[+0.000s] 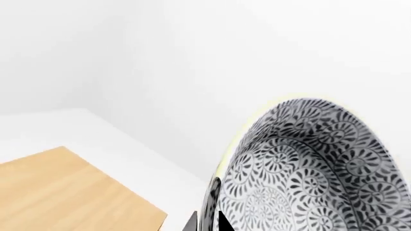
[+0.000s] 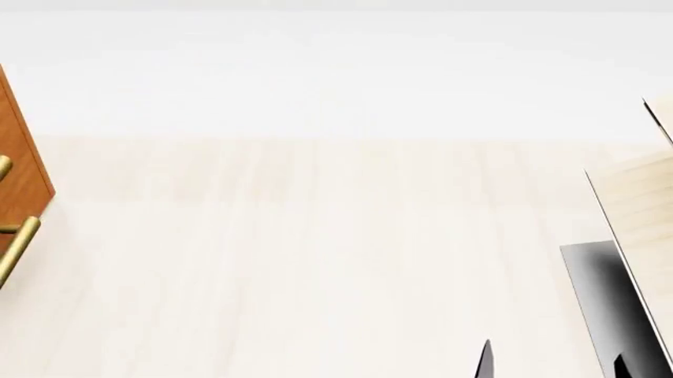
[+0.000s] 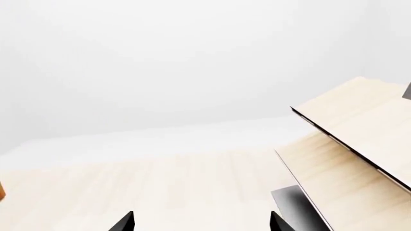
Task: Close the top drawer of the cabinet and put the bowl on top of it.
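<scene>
Left claw (image 1: 207,222): only dark finger edges show at the frame's lower edge, pinching the rim of the bowl (image 1: 308,168); bowl lifted and tilted steeply, mouth toward the wrist camera.

Right claw (image 3: 201,222): fingertips spread wide, empty, low over the table (image 2: 315,260), the pale wooden rack (image 2: 641,213) just off to its right side.

Cabinet (image 2: 24,169): only an edge and brass handles (image 2: 17,248) visible at head view's far left; top drawer's state cannot be told.

Judgement: carrying the bowl. Level it before setting it down; confirm drawer is shut first.

Grey-blue floral bowl (image 1: 314,168) (white rim); reddish-brown cabinet (image 2: 21,169)
</scene>
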